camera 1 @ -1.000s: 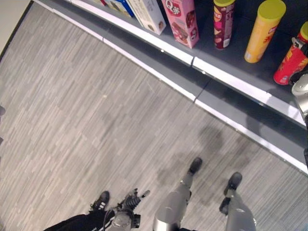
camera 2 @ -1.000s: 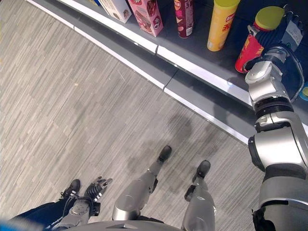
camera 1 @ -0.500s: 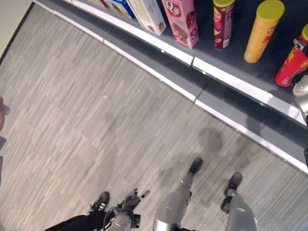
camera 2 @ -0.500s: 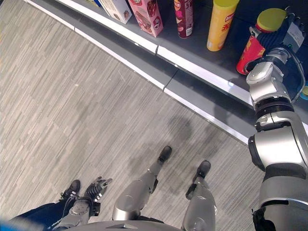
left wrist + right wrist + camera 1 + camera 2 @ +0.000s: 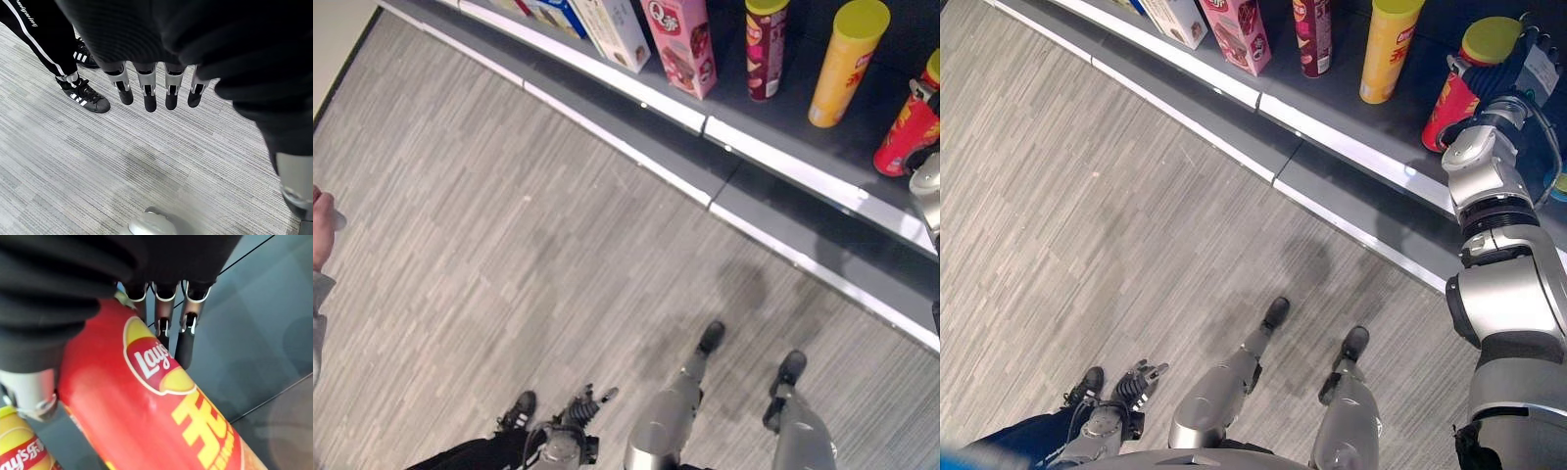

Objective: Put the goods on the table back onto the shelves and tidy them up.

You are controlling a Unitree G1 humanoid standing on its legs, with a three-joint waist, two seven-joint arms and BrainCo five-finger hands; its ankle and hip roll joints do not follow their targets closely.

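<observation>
A red chip can (image 5: pixel 146 406) stands on the dark second-lowest shelf (image 5: pixel 783 162) at its right end, also seen as the red chip can (image 5: pixel 1459 93). My right hand (image 5: pixel 1528 64) is pressed against the can's right side. Its fingers (image 5: pixel 185 345) run straight past the can toward the back of the shelf, and the thumb (image 5: pixel 27 391) sits on the can's other side. My left hand (image 5: pixel 1136 380) hangs low by my left side with its fingers (image 5: pixel 149 93) straight over the floor, holding nothing.
Left of the red can stand a yellow can (image 5: pixel 842 64), a maroon can (image 5: pixel 766 49), a pink box (image 5: pixel 680 44) and a white box (image 5: pixel 617 29). A person's shoe (image 5: pixel 88 95) is next to my left hand. A person's hand (image 5: pixel 321 230) shows at the left edge.
A person's hand has come into view at the left edge. My right hand and the red can have barely shifted; my left hand has not moved.
</observation>
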